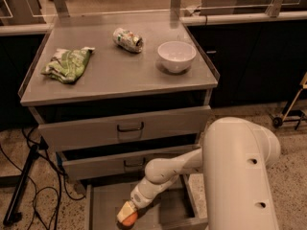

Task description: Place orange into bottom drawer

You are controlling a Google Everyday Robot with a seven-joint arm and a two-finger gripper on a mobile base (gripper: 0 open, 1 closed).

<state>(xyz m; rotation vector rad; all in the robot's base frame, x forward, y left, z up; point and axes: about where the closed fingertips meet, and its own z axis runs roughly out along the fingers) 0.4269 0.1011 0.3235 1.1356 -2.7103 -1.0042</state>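
Observation:
The orange is a small bright-orange fruit held low inside the bottom drawer, which is pulled open at the foot of the grey cabinet. My gripper reaches down from the white arm into the drawer and is shut on the orange, just above the drawer's flat grey floor. The gripper covers the top of the fruit.
On the cabinet top lie a green-and-white snack bag, a crushed can and a white bowl. Two upper drawers with dark loop handles stand slightly open. Black cables and a stand leg lie on the floor at left.

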